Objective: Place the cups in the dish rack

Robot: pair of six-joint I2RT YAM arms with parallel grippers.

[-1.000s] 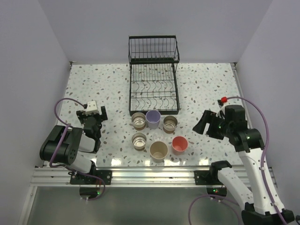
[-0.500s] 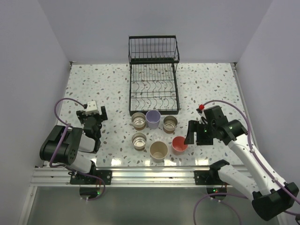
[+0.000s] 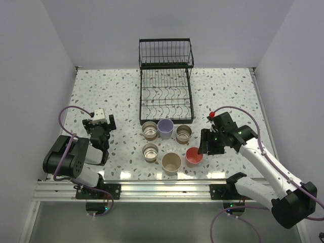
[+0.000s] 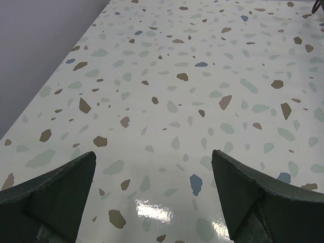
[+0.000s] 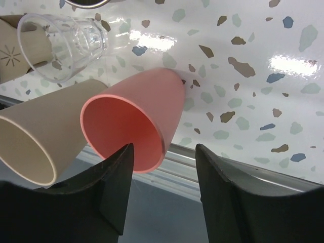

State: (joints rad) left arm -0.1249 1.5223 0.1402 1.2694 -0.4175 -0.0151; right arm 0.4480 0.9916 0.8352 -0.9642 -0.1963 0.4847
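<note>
Seven cups stand in a cluster in front of the black wire dish rack [image 3: 142, 96]: a lavender cup [image 3: 165, 128], a coral-pink cup [image 3: 194, 156], a beige cup [image 3: 171, 163], a clear cup and three shiny-lined ones [image 3: 149, 130] [image 3: 184, 133] [image 3: 150, 152]. My right gripper [image 3: 204, 145] is open at the coral-pink cup [image 5: 136, 116], one finger inside its mouth and the other outside, with a gap still showing at the wall. Beside it are the beige cup [image 5: 40, 136] and the clear cup [image 5: 63, 45]. My left gripper [image 3: 100, 130] [image 4: 153, 154] is open over bare table at the left.
The rack's upright basket section [image 3: 166, 53] stands at the back against the wall. The table's near metal rail [image 3: 162, 188] runs just in front of the coral-pink and beige cups. White walls close the table on three sides.
My right arm has swung left and down from the right side to the coral-pink cup, and its jaws have narrowed around the cup's rim. The left arm has not moved.
</note>
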